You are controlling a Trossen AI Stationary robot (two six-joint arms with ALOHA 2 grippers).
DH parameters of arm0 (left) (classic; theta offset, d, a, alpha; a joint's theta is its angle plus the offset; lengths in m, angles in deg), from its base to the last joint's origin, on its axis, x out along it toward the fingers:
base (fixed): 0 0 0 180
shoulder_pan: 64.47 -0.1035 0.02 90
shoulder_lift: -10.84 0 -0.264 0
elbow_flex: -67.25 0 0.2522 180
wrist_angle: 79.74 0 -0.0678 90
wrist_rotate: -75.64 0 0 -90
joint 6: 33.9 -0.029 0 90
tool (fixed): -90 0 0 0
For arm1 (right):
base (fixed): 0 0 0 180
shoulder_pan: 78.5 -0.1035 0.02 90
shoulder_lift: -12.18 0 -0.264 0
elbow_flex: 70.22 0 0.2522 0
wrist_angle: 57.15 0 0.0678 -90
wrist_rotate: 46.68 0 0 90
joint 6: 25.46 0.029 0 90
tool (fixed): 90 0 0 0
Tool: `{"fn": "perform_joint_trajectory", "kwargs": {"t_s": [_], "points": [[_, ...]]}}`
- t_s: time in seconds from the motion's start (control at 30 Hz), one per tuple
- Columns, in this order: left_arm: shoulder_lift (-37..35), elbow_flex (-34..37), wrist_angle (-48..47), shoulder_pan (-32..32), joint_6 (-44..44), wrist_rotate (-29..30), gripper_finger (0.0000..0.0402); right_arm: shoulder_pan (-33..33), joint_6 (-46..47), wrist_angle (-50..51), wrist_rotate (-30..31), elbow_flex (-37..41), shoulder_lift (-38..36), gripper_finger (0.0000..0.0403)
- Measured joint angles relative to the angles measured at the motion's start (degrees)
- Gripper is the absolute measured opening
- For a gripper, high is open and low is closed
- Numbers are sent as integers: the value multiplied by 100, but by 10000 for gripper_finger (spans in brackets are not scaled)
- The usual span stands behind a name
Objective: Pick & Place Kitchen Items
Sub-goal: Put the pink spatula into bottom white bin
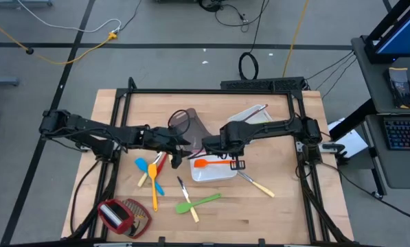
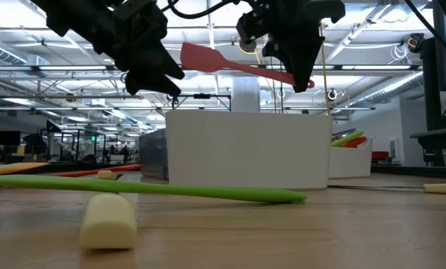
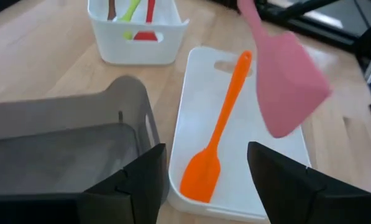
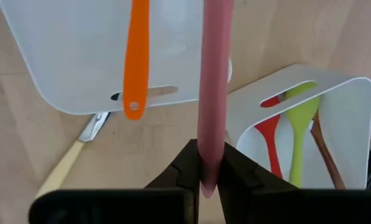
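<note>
At the bench's [image 1: 122, 103] near left corner lies a red-and-silver thing with a woven part [image 1: 122, 214]. Beyond it, the left arm reaches in toward the middle, its left hand [image 1: 179, 152] hanging above the bench just beside the grey-brown tray [image 1: 185, 123], fingers spread wide and holding nothing, as the left wrist view shows. On the bench near that hand lie a blue spoon [image 1: 150, 175], a yellow utensil [image 1: 154, 191] and a red one [image 1: 159, 163]; farther toward the front edge are a pale-handled knife [image 1: 188, 203] and a green spatula [image 1: 199, 203]. In the middle sits a deep white bin [image 1: 215, 175] with the orange spatula [image 1: 215, 163] lying in it. The right hand [image 4: 211, 177] hovers over that bin, fingers pressed tight on the handle of the pink spatula [image 3: 284, 87], which hangs in the air clear of the bin, blade toward the left hand. Right of the bin another pale-handled knife [image 1: 257, 184] rests on the wood. Farther back, another deep white bin [image 4: 334, 124] holds red [image 4: 272, 140], green [image 4: 300, 130] and brown [image 4: 327, 155] utensils.
</note>
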Motion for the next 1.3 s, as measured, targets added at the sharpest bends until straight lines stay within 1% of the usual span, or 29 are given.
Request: {"fn": "perform_joint_trajectory", "kwargs": {"t_s": [0.1,0.23,0.37,0.53,0.73,0.9,0.97,1.03,1.1,1.2,1.3], "points": [[0,0,-19,-15,152,-4,232,-84,-28,-15,251,0,0,22],[-1,2,-60,-17,141,-4,232,-191,-52,-13,403,0,0,22],[-189,2,-160,-24,128,5,232,-340,-48,-14,682,-2,0,22],[-799,4,-431,-157,-54,183,232,-539,-3,-17,1170,30,0,22],[-1648,13,-656,-398,-479,207,232,-709,24,-16,2110,160,0,22],[-2113,13,-1092,-493,-610,197,232,-746,149,-15,2640,175,0,22],[-2253,13,-1327,-500,-597,197,232,-746,211,-13,2757,175,0,22],[-2325,13,-1408,-500,-591,195,232,-746,317,-15,2723,175,0,22],[-2380,13,-1556,-498,-587,195,232,-742,339,-15,2413,175,0,22],[-2398,13,-1597,-498,-585,155,232,-746,295,-12,1643,177,0,22],[-2396,13,-1597,-493,-585,146,232,-695,302,-15,647,177,0,22]]}}
